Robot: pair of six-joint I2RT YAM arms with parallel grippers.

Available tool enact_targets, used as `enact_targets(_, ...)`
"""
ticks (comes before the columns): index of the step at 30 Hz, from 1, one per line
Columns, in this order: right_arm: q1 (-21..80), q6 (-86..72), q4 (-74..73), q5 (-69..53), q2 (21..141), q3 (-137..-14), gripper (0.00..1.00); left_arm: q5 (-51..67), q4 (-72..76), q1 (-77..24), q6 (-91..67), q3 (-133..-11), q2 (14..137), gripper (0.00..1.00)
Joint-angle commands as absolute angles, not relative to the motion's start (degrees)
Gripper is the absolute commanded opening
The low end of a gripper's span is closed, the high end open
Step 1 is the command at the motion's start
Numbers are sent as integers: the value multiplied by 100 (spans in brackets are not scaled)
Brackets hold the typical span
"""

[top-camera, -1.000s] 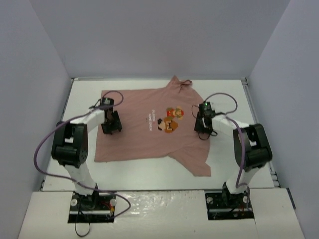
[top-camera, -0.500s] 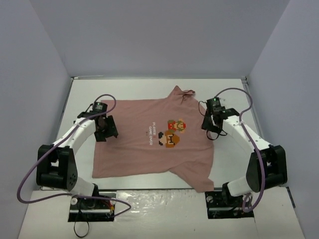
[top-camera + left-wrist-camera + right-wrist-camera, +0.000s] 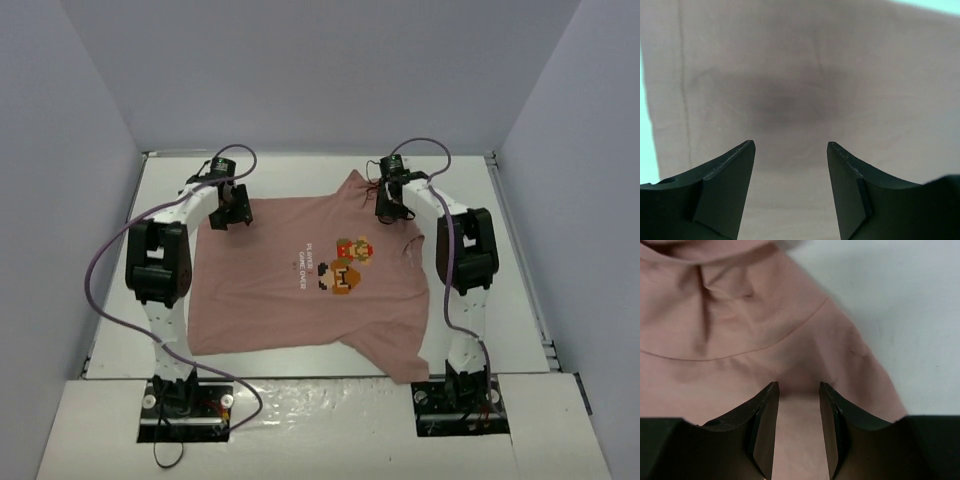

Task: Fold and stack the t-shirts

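The dusty-pink t-shirt lies spread flat on the white table, print facing up and hem to the left. My left gripper hangs over the shirt's far left corner. In the left wrist view its jaws stand open above smooth cloth, with the hem stitching at the left. My right gripper is at the far sleeve, which is bunched. Its jaws are apart, tips close on the fabric below a curved seam, nothing pinched between them.
Grey walls close in the table on the left, far and right sides. Bare table shows right of the sleeve. The near sleeve reaches toward the right arm's base. A purple cable loops beside the left arm.
Both grippers slid farther toward the shirt's far edge. The left jaws opened wider. The shirt shifted slightly toward the near side.
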State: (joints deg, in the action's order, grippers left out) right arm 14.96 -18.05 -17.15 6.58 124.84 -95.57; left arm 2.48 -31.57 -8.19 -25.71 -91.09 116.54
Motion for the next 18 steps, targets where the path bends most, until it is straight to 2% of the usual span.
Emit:
enact_targets(1, 1438, -1559, -1315, 624, 12311, -9534, 35, 195, -3036, -782, -2541, -9226, 11533, 57)
enact_targets(7, 1391, -1616, -1013, 752, 11877, -8163, 35, 298, -2793, -791, -2831, -8129, 11219, 57)
enact_targets(13, 1379, -1877, -983, 913, 10672, -6612, 35, 369, -2532, -850, -3291, -6609, 10342, 56)
enact_targets(18, 1397, -1795, -1039, 944, 9880, -6562, 36, 427, -2572, -906, -3214, -6210, 9536, 56)
